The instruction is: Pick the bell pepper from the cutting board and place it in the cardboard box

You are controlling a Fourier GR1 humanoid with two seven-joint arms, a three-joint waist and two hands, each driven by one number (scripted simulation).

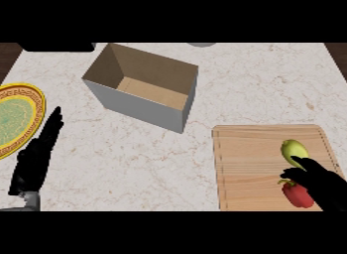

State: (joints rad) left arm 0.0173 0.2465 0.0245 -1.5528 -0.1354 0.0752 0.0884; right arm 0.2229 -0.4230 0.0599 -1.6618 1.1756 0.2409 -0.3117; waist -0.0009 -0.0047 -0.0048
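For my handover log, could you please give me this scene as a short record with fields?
board: at the counter's right; also bears a yellow-green item
pepper: red, on the board, lower right, partly under the right hand
box: open, empty, up-left of the board
plate: at the left edge
left hand: open, resting beside the plate
right hand: over the pepper; grip cannot be told

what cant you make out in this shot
Head view only.
The bell pepper is partly covered by the right hand; whether it is gripped cannot be told.
The plate is cut off by the left edge.
A dark object and a grey object at the counter's far side are cut by the top edge, unidentifiable.
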